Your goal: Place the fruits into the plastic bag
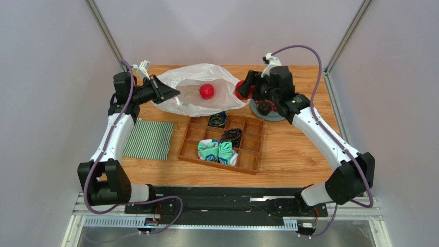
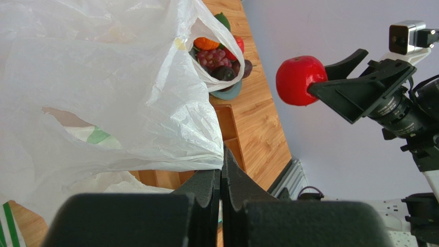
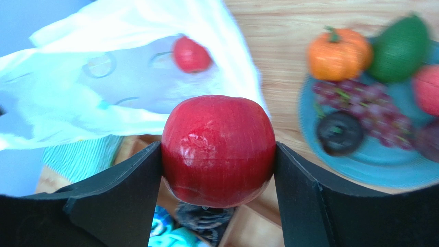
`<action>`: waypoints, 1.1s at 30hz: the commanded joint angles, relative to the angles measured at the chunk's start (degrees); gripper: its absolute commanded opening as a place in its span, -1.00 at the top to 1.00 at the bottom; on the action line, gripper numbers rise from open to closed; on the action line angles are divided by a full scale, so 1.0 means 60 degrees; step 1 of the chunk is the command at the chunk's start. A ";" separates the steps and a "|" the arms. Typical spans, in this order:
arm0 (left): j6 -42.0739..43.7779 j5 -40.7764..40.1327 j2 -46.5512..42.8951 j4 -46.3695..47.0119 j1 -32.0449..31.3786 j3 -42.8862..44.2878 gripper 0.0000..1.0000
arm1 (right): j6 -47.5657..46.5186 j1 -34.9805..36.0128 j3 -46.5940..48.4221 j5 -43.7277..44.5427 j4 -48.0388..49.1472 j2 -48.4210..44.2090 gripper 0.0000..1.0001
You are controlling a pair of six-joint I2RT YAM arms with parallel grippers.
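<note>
From the top: shows the plastic bag [image 1: 229, 100] lying on the far part of the bench [image 1: 299, 154], with one red apple [image 1: 206, 91] seen inside it through its open mouth. Shows the left tool [image 1: 174, 93] at the bag's left edge, shut tight on the plastic. Shows the right tool [image 1: 243, 88] just beside the bag's right edge, clamped on a second red apple [image 1: 239, 90]. Shows a plate [image 1: 275, 117] under that arm, mostly hidden. Nearer the arms, shows a wooden tray [image 1: 216, 162] with teal socks [image 1: 218, 151] and black cables [image 1: 231, 136] in its boxes, and a striped cloth [image 1: 149, 139] to the left of it. From the left wrist: shows both fingers [image 2: 206, 190] pressed together with a fold of the bag caught at the tips. Shows the bag filling the left half, white and crinkly. Shows the second red apple up in the air on the right, squeezed by the other tool, apart from the bag. Far off, shows the plate with more fruits behind a loop of the bag. From the right wrist: shows the second red apple big and close, touched on both sides by the black fingers [image 3: 129, 190]. Beyond it, shows the bag on the left with the red apple inside, and the plate on the right. On the plate, shows an orange pumpkin [image 3: 339, 53], a green avocado [image 3: 400, 47], purple grapes [image 3: 360, 103], a dark round fruit [image 3: 338, 133] and a red one [image 3: 427, 90] at the edge, all blurry.
</note>
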 commanded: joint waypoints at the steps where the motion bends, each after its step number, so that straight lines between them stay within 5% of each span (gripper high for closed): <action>1: 0.0012 0.0194 -0.0319 0.0330 0.0002 0.0365 1.00 | 0.0502 0.1170 0.0391 0.0224 0.0713 0.0655 0.13; 33: -0.0471 0.0487 -0.0275 0.0828 0.0002 0.0174 1.00 | 0.1733 0.2916 0.6526 0.2757 0.2121 0.7846 0.10</action>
